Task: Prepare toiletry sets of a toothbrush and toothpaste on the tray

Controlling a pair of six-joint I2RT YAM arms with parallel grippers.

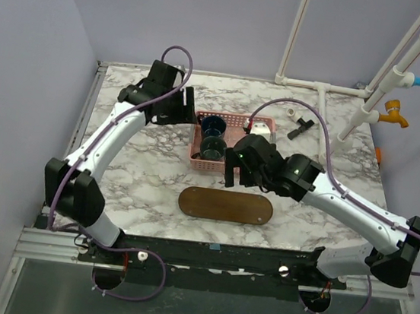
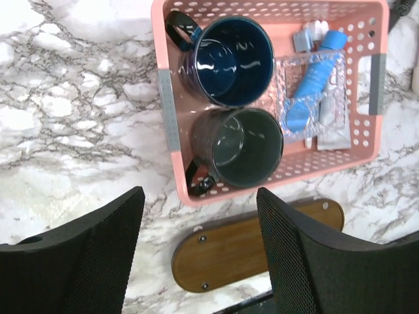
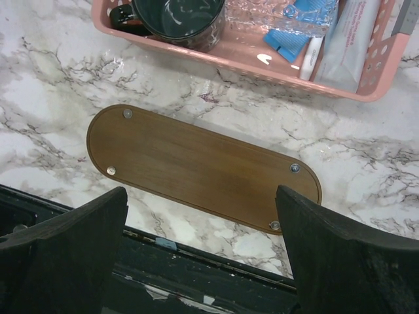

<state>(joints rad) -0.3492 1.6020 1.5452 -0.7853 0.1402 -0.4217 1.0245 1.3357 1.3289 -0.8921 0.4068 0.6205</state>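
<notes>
Right gripper [image 3: 200, 216] hangs wide open, holding nothing, above the tray [image 3: 203, 167] on the marble table [image 3: 52, 85]; left gripper [image 2: 200, 203], fingers parted and empty, hovers near the basket [image 2: 167, 118], where the toothpaste [image 3: 353, 46] lies against an end wall.

The tray [image 3: 203, 167], a flat dark brown wooden oblong with rounded ends, lay bare on the marble worktop [image 3: 52, 85], just beside the pink basket [image 3: 262, 69]. The white toothpaste [image 3: 357, 39] with pinkish lettering lay inside the basket at one end, with the slender white toothbrush [image 3: 311, 55] alongside it.
</notes>
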